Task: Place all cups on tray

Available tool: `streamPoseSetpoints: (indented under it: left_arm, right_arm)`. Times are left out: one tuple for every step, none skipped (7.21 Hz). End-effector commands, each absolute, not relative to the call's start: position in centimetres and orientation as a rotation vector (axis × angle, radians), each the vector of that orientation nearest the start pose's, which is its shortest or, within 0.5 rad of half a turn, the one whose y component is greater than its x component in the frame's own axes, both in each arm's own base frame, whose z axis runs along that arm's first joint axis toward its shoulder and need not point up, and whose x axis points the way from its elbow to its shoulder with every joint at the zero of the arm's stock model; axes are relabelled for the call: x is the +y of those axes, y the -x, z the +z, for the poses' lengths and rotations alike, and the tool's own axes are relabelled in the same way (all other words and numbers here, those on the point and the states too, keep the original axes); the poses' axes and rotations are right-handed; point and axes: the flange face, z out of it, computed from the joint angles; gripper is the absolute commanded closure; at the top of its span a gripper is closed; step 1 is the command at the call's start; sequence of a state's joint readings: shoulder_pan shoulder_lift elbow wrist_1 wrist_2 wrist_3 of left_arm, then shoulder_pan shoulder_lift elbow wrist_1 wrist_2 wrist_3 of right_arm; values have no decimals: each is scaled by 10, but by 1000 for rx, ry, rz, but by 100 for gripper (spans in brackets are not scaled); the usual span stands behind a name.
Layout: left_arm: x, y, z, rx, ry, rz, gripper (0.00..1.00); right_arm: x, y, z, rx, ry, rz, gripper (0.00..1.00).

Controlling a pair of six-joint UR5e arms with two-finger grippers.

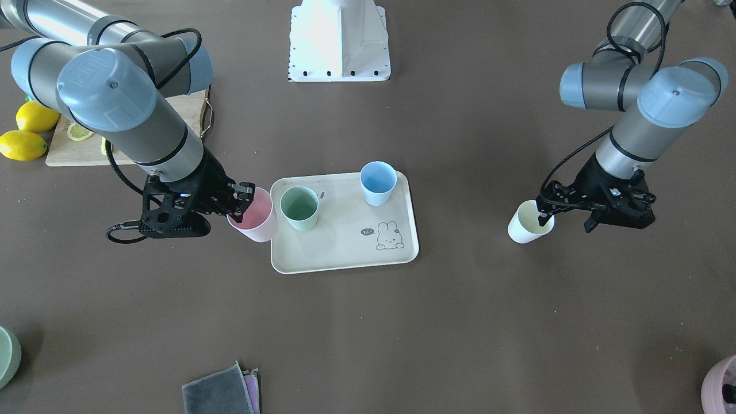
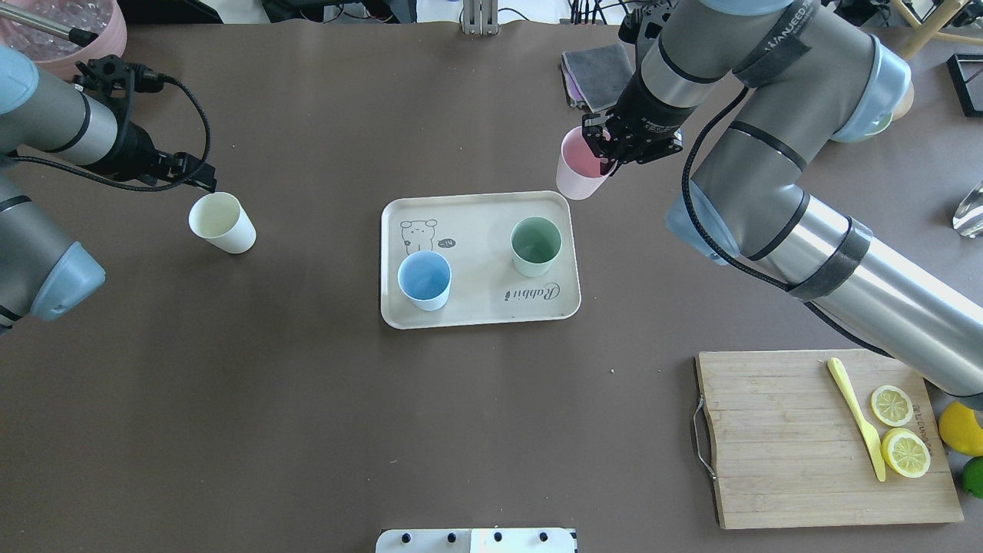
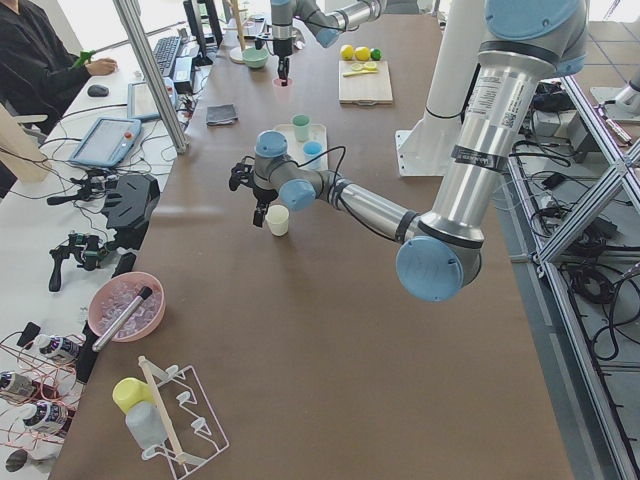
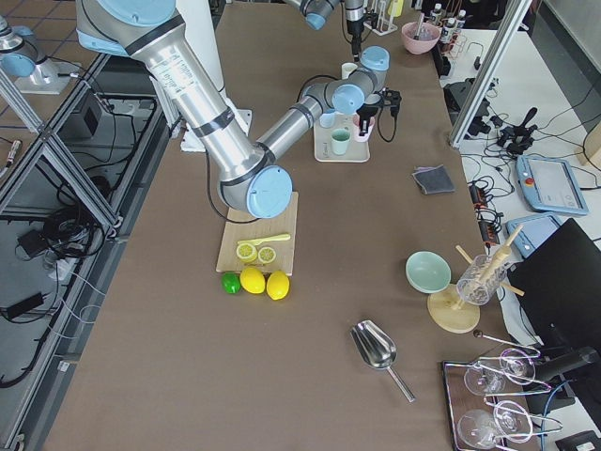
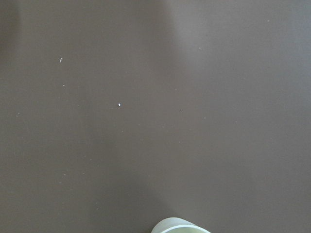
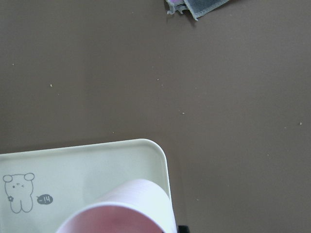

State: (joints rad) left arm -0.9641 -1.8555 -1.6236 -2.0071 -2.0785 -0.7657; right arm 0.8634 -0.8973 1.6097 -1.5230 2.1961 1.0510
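— How much of the cream cup (image 5: 180, 226) does the left wrist view give?
— Only an arc of rim at the bottom edge; the rest is cut off.
— And the right wrist view?
— The pink cup (image 6: 127, 206) runs off the bottom edge, the tray (image 6: 97, 165) off the left and bottom, and the cloths (image 6: 204, 5) off the top.
— The front-facing view?
— The right arm (image 1: 132, 123), upper left, covers much of the cutting board (image 1: 66, 155). A green bowl (image 1: 7, 355) is cropped at the lower left edge, and a pink bowl (image 1: 721, 384) at the lower right corner.
— The right claw (image 3: 284, 68)?
— At the top of the exterior left view it is too small to read.
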Motion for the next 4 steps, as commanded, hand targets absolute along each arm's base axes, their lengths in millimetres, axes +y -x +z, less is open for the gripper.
streamPoseSetpoints:
  left_arm:
    - [-556,-290,455,838,-249,40,3]
    - [-554,-298,456,840,-237,40,3]
    - [-547,-310,452,853,-211,10,6]
    - [-544,-312,445,870,-215,-1,6]
  right_arm:
    - [-574,400,228,-933,-13,86,100]
    - [-579,412,234,-917,-3,84,100]
    - [-583,430,237,-893,-2,81,100]
    - [-580,437,238,-902,-9,69,100]
